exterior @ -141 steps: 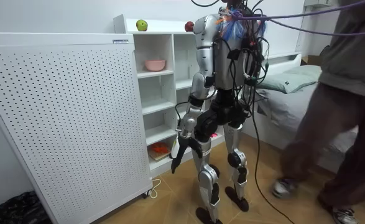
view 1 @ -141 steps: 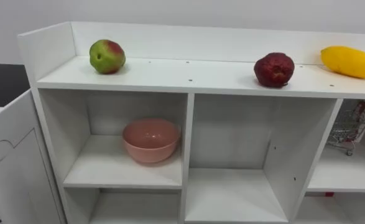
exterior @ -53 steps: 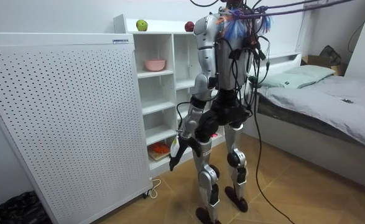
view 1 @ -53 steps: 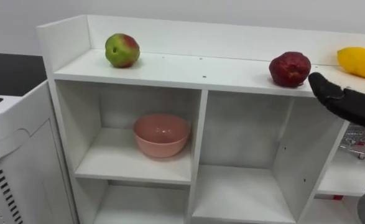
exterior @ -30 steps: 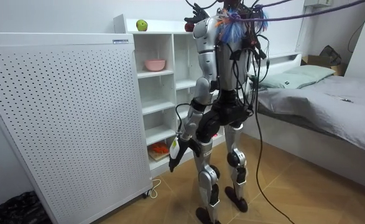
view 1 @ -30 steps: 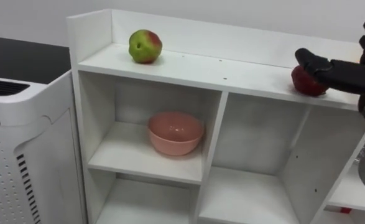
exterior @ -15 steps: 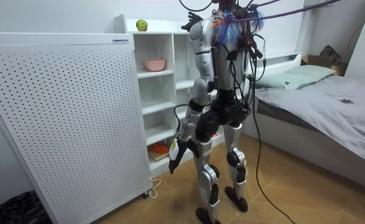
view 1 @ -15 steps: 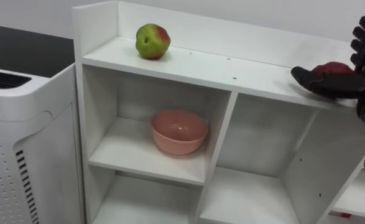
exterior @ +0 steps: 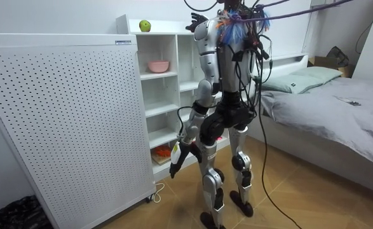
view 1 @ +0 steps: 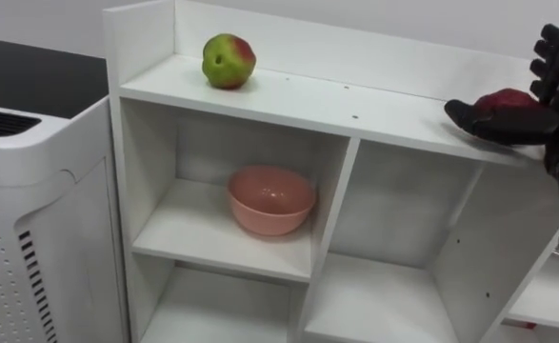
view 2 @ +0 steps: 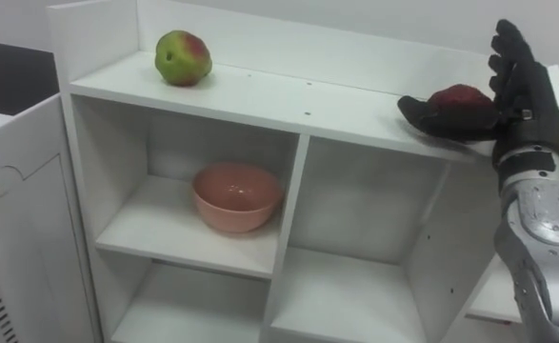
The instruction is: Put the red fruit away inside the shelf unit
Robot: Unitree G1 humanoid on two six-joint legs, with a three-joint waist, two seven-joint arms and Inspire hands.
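On the closet's top shelf point(view 1: 298, 95), near its front edge, the right robot hand point(view 2: 519, 86) stands straight-fingered behind the red fruit point(view 2: 462, 97), thumb across its front, bare shelf stretching left to the green apple point(view 1: 228, 60); the left robot hand point(exterior: 176, 164) hangs slack.
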